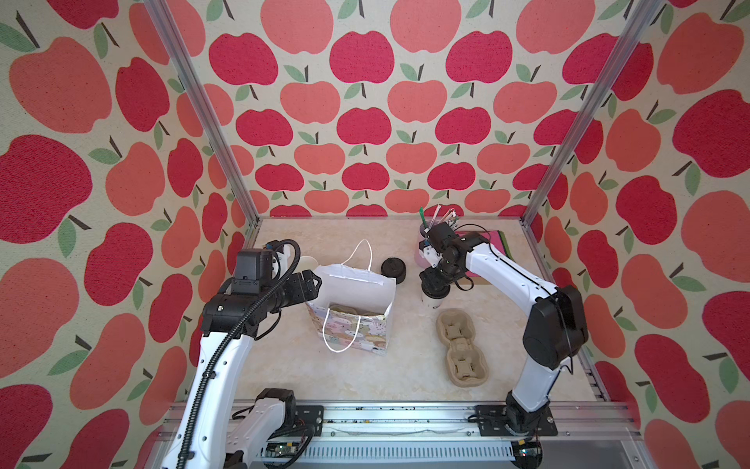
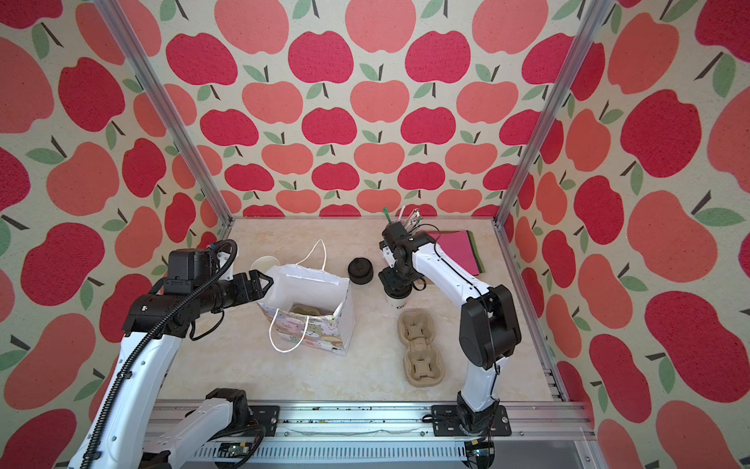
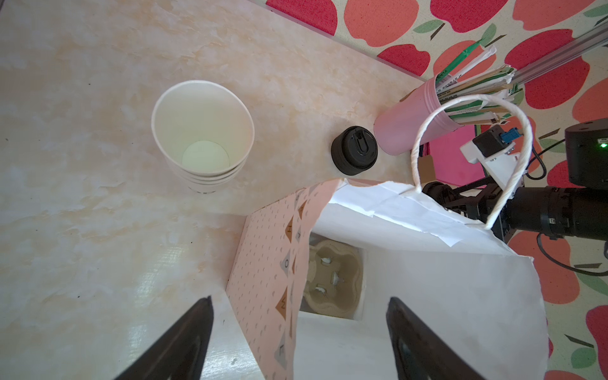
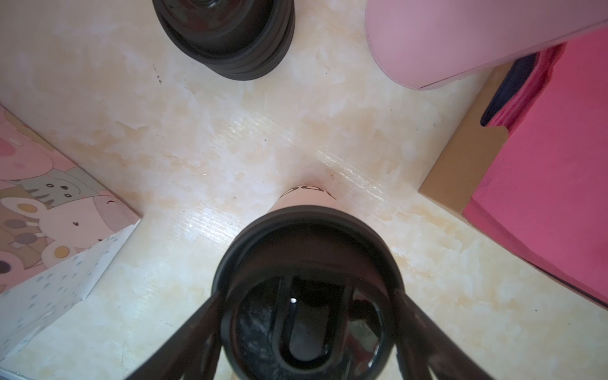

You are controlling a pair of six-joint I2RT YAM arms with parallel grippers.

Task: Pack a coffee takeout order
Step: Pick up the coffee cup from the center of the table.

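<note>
in both top views the cup [image 1: 431, 301] stood upright on the table [image 1: 365, 377], just beside the bag [image 1: 357, 292] on the right arm's side, its long axis vertical. the right fingers [image 1: 435, 284] hung straight over it, so the cup lay directly beneath them, and the right arm was plainly the nearer. the left fingers [image 2: 266, 280] sat at the bag's opposite edge.

from the left wrist, the left fingers [image 3: 184, 345] were spread wide, with the bag's patterned side wall between them and nothing pinched. pennants [image 3: 283, 304] on that wall carried the letters h, o, w and e.

from the right wrist, the black lid [image 4: 306, 250] filled the gap between the right fingers [image 4: 197, 329], and each one met its rim. i couldn't tell whether they were clamping it or only straddling it. the print on the cup's wall was too cut off to read. i judged the next move to be a straight lift, then across into the bag.
</note>
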